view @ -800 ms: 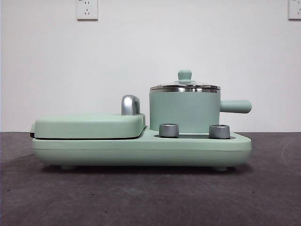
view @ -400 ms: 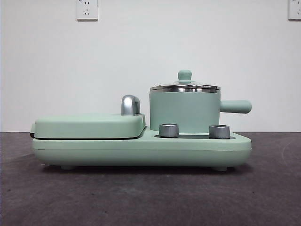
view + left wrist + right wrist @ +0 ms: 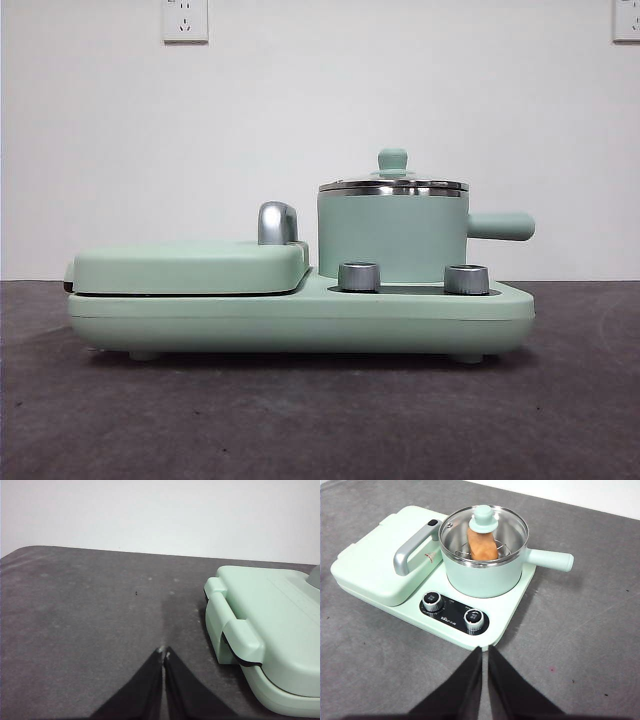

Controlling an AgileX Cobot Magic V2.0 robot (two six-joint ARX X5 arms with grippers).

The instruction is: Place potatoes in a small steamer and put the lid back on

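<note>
At the bottom of the right wrist view the right hand [image 3: 485,650] hangs with jaws pressed together, holding nothing, over the dark worktop [image 3: 580,645]. Just beyond it are two steel knobs [image 3: 475,619], then the small steamer [image 3: 482,572] in the frame's upper centre. The potato [image 3: 482,547] lies inside under the lid [image 3: 483,527], which sits on the rim. The left hand [image 3: 163,652] is likewise closed and empty, beside the grill plate [image 3: 270,630].
</note>
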